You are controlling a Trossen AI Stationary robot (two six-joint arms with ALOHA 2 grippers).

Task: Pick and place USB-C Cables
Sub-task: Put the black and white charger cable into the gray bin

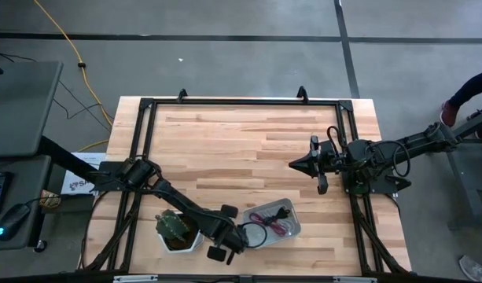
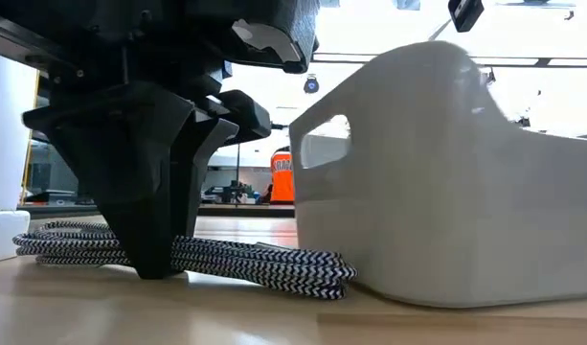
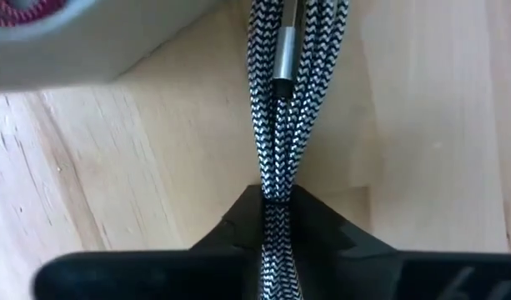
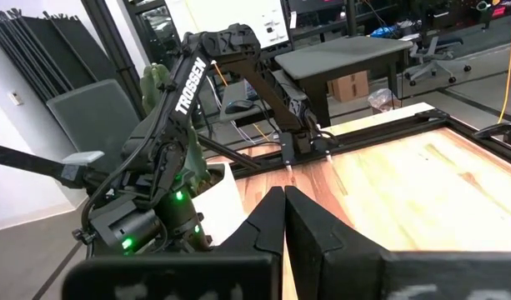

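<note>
My left gripper is down at the table's near edge, shut on a black-and-white braided cable bundle. The bundle looks silver-grey from above and lies just left of a white bin. A silver plug shows on the bundle. A maroon cable and a black cable lie inside the bin. The maroon cable's braid is flecked with white. My right gripper waits shut above the table's right half, touching nothing. My left gripper pinches the braided bundle's several strands between its two fingers, somewhere along the bundle's length. It comes from above, pointing down. The bundle runs out both sides of the fingers and lies on the table, its end against the bin's wall.
A potted plant in a white pot stands close on the left of my left arm's wrist. A black frame borders the tabletop. Bare wood fills the table's middle and far part. A yellow cord lies on the floor.
</note>
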